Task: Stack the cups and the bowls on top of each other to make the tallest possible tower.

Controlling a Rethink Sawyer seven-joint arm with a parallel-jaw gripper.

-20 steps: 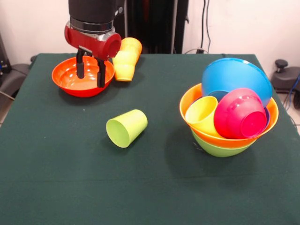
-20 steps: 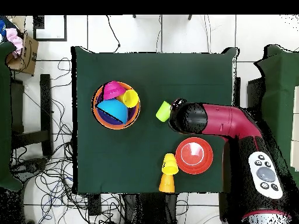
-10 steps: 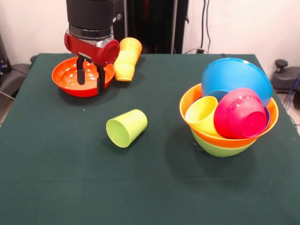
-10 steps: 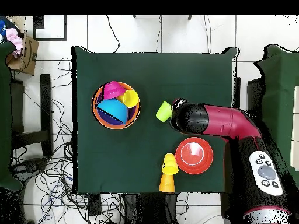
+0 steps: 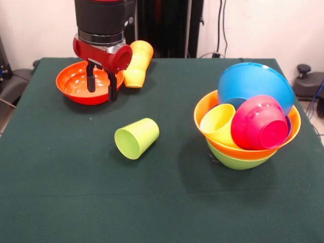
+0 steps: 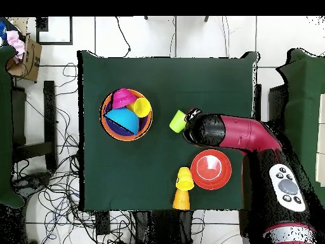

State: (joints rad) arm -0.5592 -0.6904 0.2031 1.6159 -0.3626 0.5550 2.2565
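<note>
Dark green cloth covers the desk [image 5: 167,202], cables strewn on the pale floor around it. My gripper [image 5: 101,87], fingers spread and empty, has sunk slightly near the lime green cup [image 5: 136,137] and the glossy red-orange bowl [image 5: 76,86]. The tower [image 5: 248,119] stands well apart.

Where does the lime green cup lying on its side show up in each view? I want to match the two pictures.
Front view: the lime green cup lies on its side left of centre, on the green cloth, apart from everything else.
Overhead view: the same cup sits right of centre, beside the head of the arm.
Shared landmark: the red-orange bowl, right beside the yellow and orange cups.
</note>
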